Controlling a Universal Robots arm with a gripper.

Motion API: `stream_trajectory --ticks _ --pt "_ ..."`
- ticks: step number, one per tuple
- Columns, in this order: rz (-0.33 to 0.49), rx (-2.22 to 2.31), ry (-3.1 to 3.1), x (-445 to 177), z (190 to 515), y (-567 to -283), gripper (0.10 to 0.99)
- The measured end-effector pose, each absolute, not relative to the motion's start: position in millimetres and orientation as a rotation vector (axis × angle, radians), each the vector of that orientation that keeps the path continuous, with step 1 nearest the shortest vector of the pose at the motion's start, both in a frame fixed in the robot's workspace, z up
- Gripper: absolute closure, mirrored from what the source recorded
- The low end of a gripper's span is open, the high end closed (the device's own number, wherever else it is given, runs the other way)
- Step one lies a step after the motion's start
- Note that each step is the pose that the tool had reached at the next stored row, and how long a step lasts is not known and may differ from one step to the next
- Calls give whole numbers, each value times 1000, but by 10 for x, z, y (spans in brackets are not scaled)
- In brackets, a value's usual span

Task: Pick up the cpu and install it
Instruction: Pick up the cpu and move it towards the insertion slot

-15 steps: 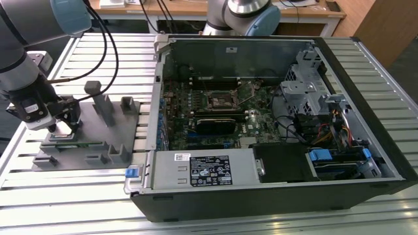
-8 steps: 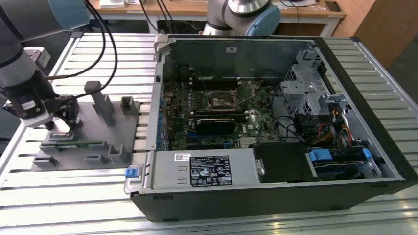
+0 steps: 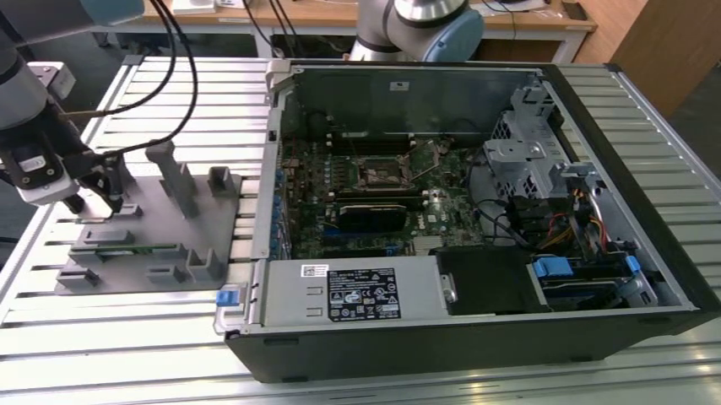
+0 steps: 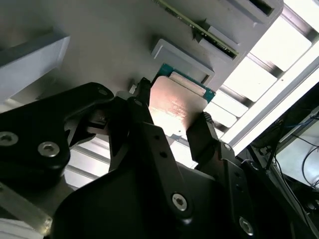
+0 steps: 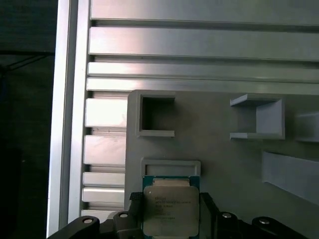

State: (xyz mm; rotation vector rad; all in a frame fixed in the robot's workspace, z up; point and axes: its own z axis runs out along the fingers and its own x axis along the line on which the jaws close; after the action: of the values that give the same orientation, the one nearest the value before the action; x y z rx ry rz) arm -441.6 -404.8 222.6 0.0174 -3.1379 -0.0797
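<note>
Slatted metal table [image 3: 135, 337], grey fixture plate [image 3: 147, 234] near its edge on the exterior view's left. Gripper [image 4: 173, 104] pinches cpu [image 5: 171, 209] by opposite edges, likely to keep it flat, at its pocket [image 5: 171, 165]. Open computer case [image 3: 474, 337] beyond, socket [image 3: 381, 175] inside.

A robotics lab: slotted aluminium bench [image 3: 124, 337], opened computer case [image 3: 451, 353].
</note>
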Motion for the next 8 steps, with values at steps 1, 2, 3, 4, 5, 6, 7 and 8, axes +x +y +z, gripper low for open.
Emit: stream_trajectory --ticks 1,2,3,4,5,6,7,8 --pt "-80 17 -3138 -4416 2271 -4047 545" --pt "-80 17 -3138 -4416 2316 -4047 545" --pt "-80 17 -3138 -4416 2364 -4047 545" --pt "-80 17 -3138 -4416 2406 -4047 545" --pt "-80 17 -3138 -4416 2454 -4047 545" --pt "-80 17 -3138 -4416 2499 -4047 545" --pt "-80 17 -3138 -4416 2545 -4047 545" --pt "-80 17 -3138 -4416 2588 -4047 545"
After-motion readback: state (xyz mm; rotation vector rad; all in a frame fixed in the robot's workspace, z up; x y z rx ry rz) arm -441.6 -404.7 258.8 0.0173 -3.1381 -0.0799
